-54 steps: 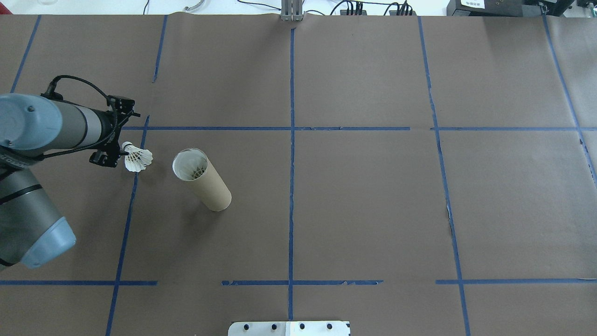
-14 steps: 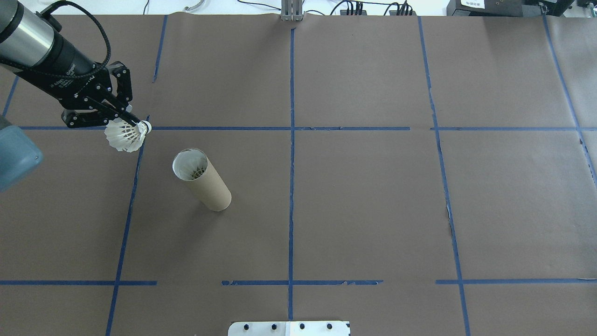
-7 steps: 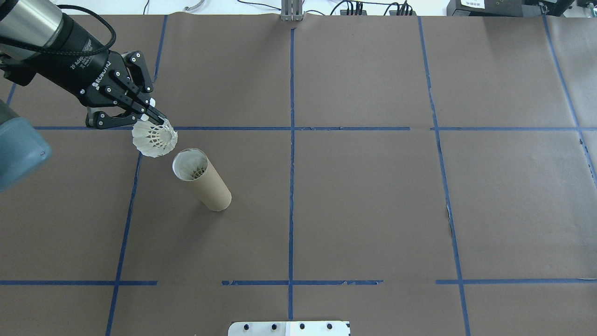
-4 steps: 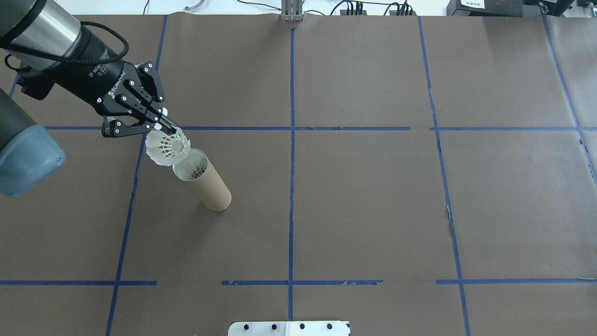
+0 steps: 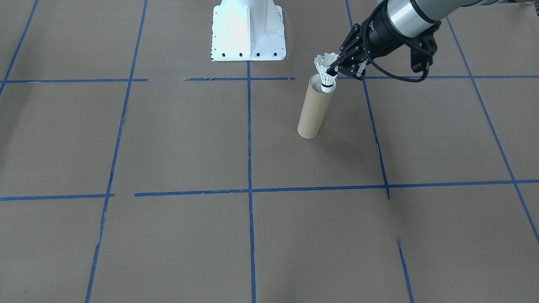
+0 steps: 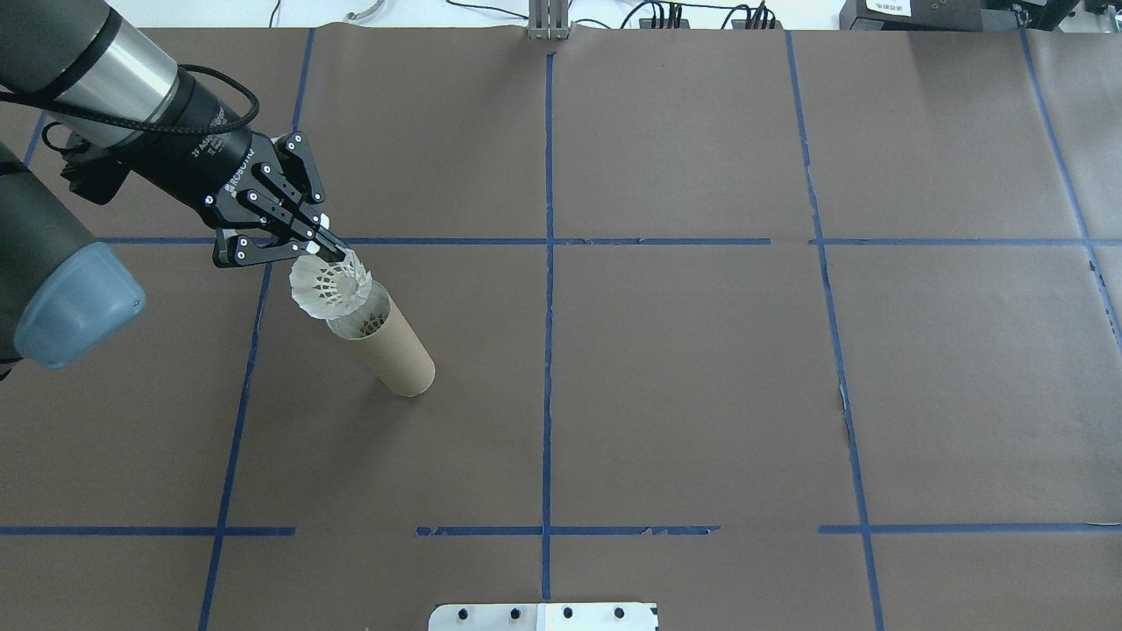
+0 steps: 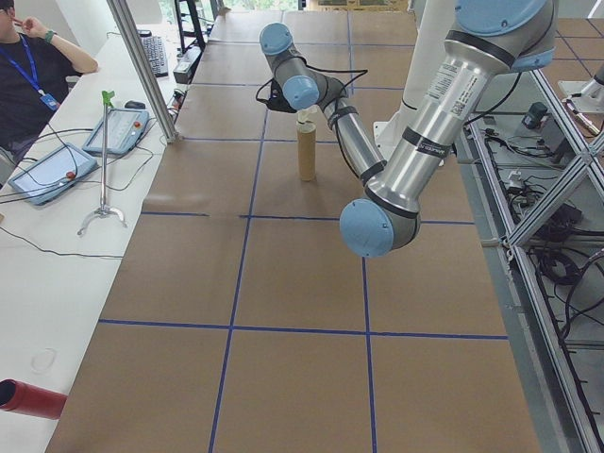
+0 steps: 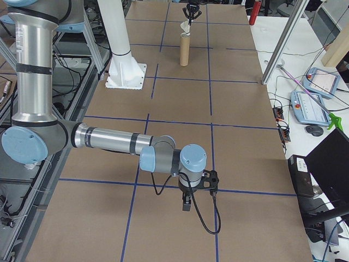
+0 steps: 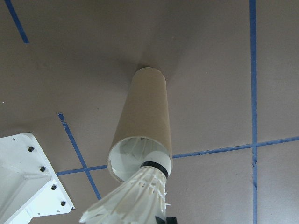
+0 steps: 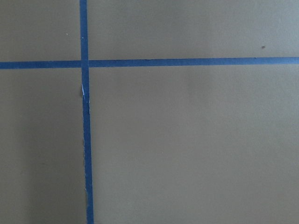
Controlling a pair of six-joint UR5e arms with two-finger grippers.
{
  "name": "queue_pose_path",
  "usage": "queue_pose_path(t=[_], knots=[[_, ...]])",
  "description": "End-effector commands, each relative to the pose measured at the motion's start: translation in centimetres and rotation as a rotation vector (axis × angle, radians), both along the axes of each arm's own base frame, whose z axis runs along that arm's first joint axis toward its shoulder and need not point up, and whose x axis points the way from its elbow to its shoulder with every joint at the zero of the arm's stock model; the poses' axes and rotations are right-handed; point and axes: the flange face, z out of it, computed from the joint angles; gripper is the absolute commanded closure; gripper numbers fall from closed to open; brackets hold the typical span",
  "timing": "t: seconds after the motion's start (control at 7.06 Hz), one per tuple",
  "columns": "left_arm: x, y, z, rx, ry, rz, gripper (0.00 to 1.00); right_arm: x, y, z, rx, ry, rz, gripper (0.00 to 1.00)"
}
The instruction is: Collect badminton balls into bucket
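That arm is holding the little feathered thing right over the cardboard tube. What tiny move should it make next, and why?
Probably a short lowering, then letting go. The left hand grips the shuttlecock with its cork tip down at the mouth of the tube; the feather skirt is above the rim, so releasing now might let it tip out.

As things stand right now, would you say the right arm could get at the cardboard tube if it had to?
Probably not easily. The right gripper hangs low over bare table at the robot's right end, far from the tube. The left gripper is already holding a shuttlecock at the tube's mouth, crowding that spot.
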Motion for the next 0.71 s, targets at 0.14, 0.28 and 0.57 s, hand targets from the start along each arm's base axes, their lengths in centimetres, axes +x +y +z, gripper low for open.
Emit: queue_pose_path(t=[0.14,0.28,0.57], knots=[[0.11,0.06,0.38,-0.016,-0.003,0.001,1.0,0.0,-0.05,-0.04,0.001,0.0,0.0,0.0],[0.21,0.14,0.38,-0.017,0.001,0.011,1.0,-0.01,-0.05,-0.05,0.001,-0.001,0.0,0.0],[0.35,0.32,0.3,-0.024,0.026,0.045,1.0,0.0,-0.05,-0.04,0.001,0.0,0.0,0.0]])
